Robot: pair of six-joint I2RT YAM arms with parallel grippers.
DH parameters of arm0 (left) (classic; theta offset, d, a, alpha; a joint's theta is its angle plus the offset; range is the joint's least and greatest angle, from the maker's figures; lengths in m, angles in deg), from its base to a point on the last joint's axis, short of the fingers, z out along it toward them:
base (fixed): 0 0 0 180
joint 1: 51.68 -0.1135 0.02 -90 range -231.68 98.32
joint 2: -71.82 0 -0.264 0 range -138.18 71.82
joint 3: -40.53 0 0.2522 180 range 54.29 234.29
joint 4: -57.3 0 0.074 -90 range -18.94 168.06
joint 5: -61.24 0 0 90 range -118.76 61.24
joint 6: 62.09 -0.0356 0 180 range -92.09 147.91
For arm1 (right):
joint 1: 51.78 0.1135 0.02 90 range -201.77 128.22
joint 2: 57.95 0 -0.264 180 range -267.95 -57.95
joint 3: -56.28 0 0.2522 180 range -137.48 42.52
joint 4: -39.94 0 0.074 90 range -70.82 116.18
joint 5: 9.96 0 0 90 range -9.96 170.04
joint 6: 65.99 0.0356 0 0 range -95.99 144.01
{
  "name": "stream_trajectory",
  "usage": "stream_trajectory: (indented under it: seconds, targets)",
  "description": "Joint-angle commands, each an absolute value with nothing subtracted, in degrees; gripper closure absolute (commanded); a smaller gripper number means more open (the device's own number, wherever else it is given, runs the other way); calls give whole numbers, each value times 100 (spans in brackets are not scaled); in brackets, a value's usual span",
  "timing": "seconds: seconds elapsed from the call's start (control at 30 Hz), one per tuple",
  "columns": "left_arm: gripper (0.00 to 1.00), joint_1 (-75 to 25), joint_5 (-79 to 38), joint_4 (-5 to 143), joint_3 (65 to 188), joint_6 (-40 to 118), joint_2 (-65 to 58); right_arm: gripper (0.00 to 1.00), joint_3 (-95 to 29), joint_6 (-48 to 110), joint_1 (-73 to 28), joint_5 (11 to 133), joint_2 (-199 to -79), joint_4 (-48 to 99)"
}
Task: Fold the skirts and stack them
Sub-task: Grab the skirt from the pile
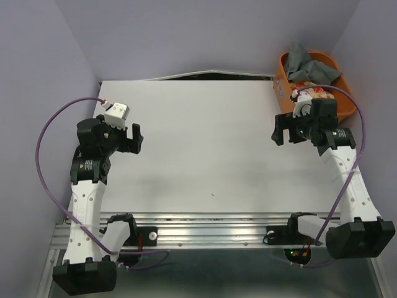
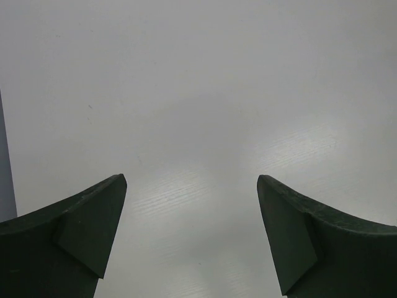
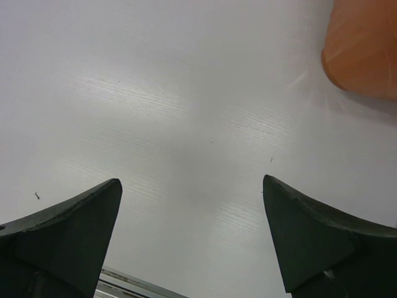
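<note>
The dark grey skirt (image 1: 302,58) and the printed skirt (image 1: 312,92) lie bundled in the orange basket (image 1: 282,79), at about two o'clock off the tabletop (image 1: 205,143). The grey one is heaped on top towards the back, and the print shows beneath it at the near side. Both look light, limp and quick to bunch, and I judge neither will keep a shape once lifted. A pinch on a free edge or raised fold of the grey one, which sits uppermost, should draw it out alone — a grab into the middle of the heap might catch both. Which edge is waistband or hem cannot be told.

The right gripper (image 1: 276,128) hovers over the tabletop just beside the basket, at its seven o'clock, with jaws spread wide and nothing between them. The left gripper (image 1: 137,139) hangs at nine o'clock above the tabletop — well apart from the cloth, its jaws likewise wide and empty.
</note>
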State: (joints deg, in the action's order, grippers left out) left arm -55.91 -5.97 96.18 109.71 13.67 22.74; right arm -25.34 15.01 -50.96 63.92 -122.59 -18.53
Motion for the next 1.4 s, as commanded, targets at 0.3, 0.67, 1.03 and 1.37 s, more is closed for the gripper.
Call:
stream_trajectory:
  seconds: [0.3, 0.67, 1.03, 1.37]
  targets:
    - [1, -5599, -556, 9812, 11177, 1121, 2163, 0, -4518, 1206, -5256, 7010, -13502, -1847]
    - [1, -5581, -362, 9804, 11502, 1323, 1961, 0, -9976, 846, -6944, 6218, -17351, -3850]
    - [1, -5581, -353, 9619, 11151, 1393, 1952, 0, -7984, 924, -6997, 6448, -17818, -2190]
    - [1, -5581, -186, 9672, 11265, 1534, 1856, 0, -7438, 1680, -6997, 6782, -18099, -836]
